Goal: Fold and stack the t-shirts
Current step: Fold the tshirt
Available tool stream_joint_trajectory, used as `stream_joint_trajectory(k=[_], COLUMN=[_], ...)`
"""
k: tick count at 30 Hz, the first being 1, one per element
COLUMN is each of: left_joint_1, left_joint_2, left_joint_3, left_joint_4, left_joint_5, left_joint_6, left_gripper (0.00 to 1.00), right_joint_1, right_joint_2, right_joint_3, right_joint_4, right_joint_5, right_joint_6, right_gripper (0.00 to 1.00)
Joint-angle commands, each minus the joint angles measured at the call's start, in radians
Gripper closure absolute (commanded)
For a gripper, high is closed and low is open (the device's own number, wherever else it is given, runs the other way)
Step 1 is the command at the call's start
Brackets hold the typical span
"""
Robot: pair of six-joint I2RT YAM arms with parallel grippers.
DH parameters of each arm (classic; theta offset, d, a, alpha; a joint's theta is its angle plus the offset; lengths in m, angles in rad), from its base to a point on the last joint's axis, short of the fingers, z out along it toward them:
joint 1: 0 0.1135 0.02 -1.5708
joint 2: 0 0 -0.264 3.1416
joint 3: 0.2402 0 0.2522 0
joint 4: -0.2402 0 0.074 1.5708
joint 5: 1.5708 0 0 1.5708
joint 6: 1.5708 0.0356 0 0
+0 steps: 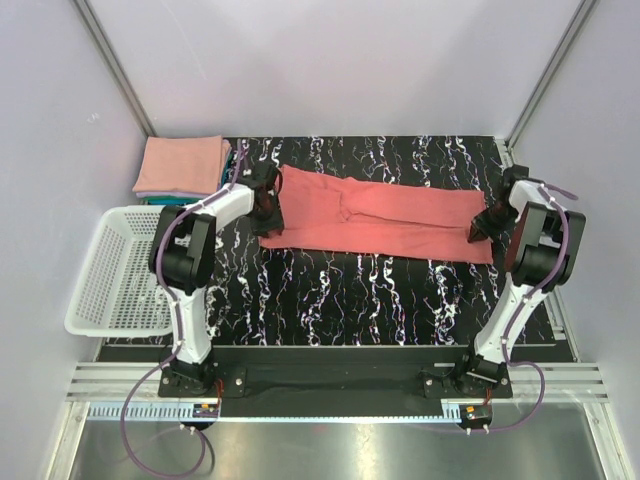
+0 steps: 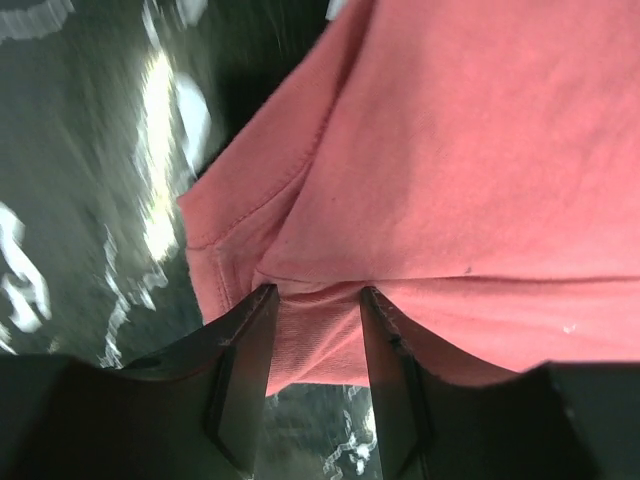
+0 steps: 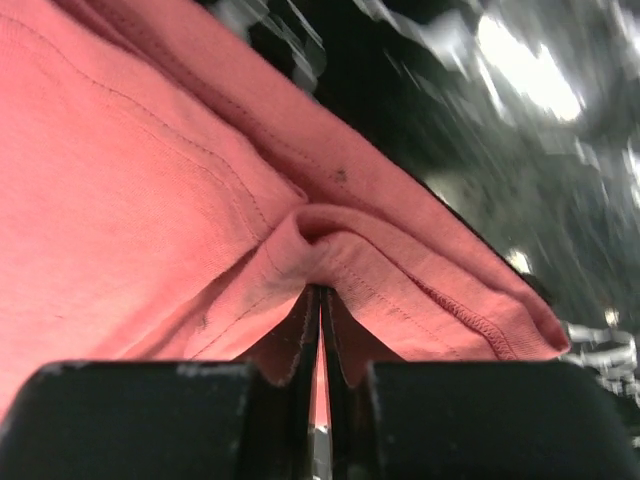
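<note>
A coral-red t-shirt [image 1: 380,215] lies folded into a long band across the middle of the black marbled table. My left gripper [image 1: 268,205] is at the shirt's left end; in the left wrist view the gripper [image 2: 318,292] has its jaws apart, with the shirt's edge [image 2: 450,150] bunched between the fingers. My right gripper [image 1: 485,228] is at the shirt's right end; in the right wrist view the gripper [image 3: 321,290] is shut on a pinched fold of the shirt [image 3: 130,190]. A folded salmon-pink shirt [image 1: 182,165] lies on a teal one [image 1: 165,199] at the back left.
A white mesh basket [image 1: 115,270] stands on the table's left end, beside the left arm. Grey walls close in the back and both sides. The table's front strip [image 1: 350,300] is bare marbled surface.
</note>
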Motion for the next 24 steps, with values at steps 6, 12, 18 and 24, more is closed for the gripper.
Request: stream_joint_trajectory(k=[6,12,18,24], left_joint_1=[0.073,0.108,0.088,0.078], left_joint_2=[0.210,0.235,0.134,0.082], left_joint_3=[0.388,0.657,0.503,0.252], left_joint_4=[-0.110,-0.173,-0.075,0.103], left_joint_5=[-0.104,-0.080,0.089,0.184], left_joint_6=[0.168,0.135,0.078,-0.017], left_gripper=[0.53,0.50,0.49,0.50], right_joint_1=[-0.005,-0.005,-0.005,-0.005], right_joint_2=[-0.247,-0.301,-0.175,-0.121], right_joint_3=[-0.249,-0.147,0.061,0.133], right_joint_4=[-0.028,-0.085,-0.038,0.014], right_joint_5=[0.006,0.009,-0.107,-0.167], right_joint_6=[0.136,0.119,-0.079,-0.148], right_gripper=[0.84,0.60,0.50,0.56])
